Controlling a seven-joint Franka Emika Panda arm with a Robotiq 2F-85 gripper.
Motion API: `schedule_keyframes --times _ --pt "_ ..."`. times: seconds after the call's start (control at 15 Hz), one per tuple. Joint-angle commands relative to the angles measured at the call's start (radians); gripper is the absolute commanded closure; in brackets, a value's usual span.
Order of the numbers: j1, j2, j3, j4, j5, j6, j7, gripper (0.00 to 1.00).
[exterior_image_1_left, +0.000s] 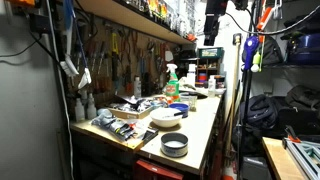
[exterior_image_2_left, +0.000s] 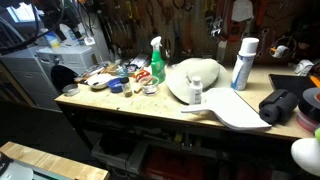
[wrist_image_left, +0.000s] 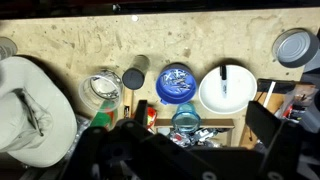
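Jaws spread wide, high over crowded tabletop (wrist_image_left: 60, 40), blue bowl (wrist_image_left: 177, 83) right below, white bowl (wrist_image_left: 225, 90) touching it, glass jar (wrist_image_left: 102, 90), floppy white hat (wrist_image_left: 30, 110) alongside

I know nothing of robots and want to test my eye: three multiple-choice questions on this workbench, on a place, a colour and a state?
1. Where does the green spray bottle stand? A on the workbench; B on the floor; C on a shelf.
2. What colour is the round bowl central in the wrist view? A red; B blue; C yellow.
3. How is the gripper? A shut on something; B open, empty; C shut, empty.
Answers: 1 A, it stands among bench clutter; 2 B, its rim is blue; 3 B, nothing sits between its spread jaws.
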Motion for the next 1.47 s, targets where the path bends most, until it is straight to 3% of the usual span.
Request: schedule_keyframes --times 0.0,0.67,0.93,1.13,1.4 --pt "0.006 0.000 -0.004 0.002 -0.003 -0.003 0.003 0.00" --pt "0.006 0.000 -0.004 0.002 -0.003 -0.003 0.003 0.00" --pt "-0.054 0.132 0.041 -0.005 -0.053 0.093 0.209 0.00" --pt "-0.094 0.261 0.031 -0.006 -0.071 0.166 0.343 0.00" --pt "-0.133 0.414 -0.025 0.020 -0.017 0.180 0.433 0.00"
